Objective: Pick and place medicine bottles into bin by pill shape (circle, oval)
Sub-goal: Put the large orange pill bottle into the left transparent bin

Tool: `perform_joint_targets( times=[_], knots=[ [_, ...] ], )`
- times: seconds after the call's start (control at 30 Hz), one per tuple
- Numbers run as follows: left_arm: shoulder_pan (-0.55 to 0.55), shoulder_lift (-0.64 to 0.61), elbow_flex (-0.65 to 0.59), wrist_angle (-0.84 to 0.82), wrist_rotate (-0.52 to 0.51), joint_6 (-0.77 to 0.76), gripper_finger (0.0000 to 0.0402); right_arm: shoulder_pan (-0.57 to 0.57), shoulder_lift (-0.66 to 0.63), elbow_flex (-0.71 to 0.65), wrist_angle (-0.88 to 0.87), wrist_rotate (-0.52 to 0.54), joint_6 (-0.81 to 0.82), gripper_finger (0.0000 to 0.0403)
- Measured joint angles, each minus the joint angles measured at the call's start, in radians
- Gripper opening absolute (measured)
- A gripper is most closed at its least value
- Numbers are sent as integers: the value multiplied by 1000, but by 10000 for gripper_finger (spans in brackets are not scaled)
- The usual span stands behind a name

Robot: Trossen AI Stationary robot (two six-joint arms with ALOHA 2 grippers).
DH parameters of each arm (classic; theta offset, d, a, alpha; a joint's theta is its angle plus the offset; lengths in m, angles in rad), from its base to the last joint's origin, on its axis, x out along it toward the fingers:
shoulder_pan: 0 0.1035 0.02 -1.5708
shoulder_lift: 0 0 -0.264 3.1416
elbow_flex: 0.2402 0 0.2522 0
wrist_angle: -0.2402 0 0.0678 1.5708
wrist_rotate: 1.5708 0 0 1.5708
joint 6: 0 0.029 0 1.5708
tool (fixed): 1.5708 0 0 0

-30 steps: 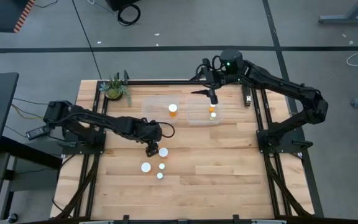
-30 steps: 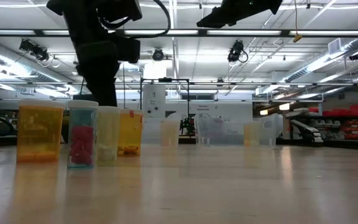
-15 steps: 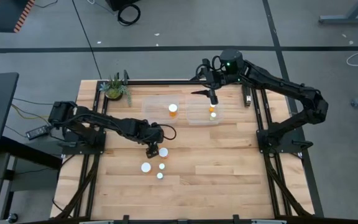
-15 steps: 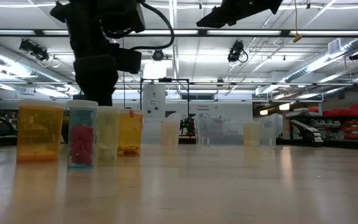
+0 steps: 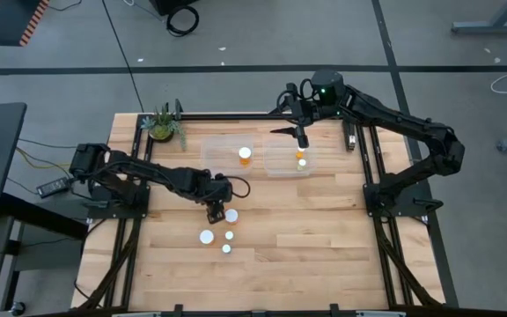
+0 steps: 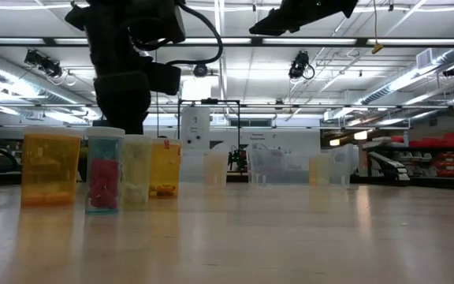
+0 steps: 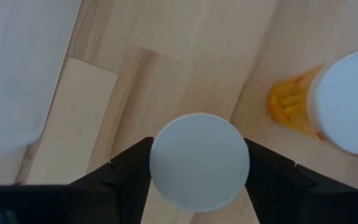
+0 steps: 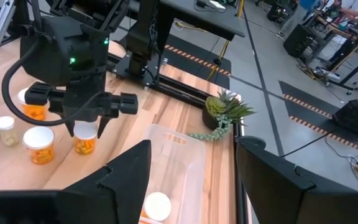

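**Left gripper straddles a white-capped bottle; right gripper hangs spread over the bins**

Here's the left gripper, down low near the middle of the table, right over a cluster of medicine bottles. From its wrist camera, a round white cap sits squarely between the 2 dark fingers, and both appear to meet the cap's edges. Whether they are truly pressing on it or merely brushing it, I cannot tell from this angle. A wider amber bottle with its own white cap stands just beside, apart from the gripper.

From above, 3 more white caps show near the gripper: 1 larger, 2 smaller and, all standing upright on the wood. The low view lines up 4 bottles side by side: a wide amber one, a clear one with pink contents, a pale one and another amber one.

Over to the far side: 2 clear bins sit next to each other. The left bin holds 1 orange bottle; the right bin holds what look like 2 small bottles.

The right gripper hangs above the right bin, fingers spread wide and empty. A potted plant sits at the table's far left corner.
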Motion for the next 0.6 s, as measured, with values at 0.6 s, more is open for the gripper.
perform_joint_targets(
  times=[0.6],
  knots=[
    [117,-1,110,-65,25,156,219,0,0,0,-9,0,17,244]
  ],
)
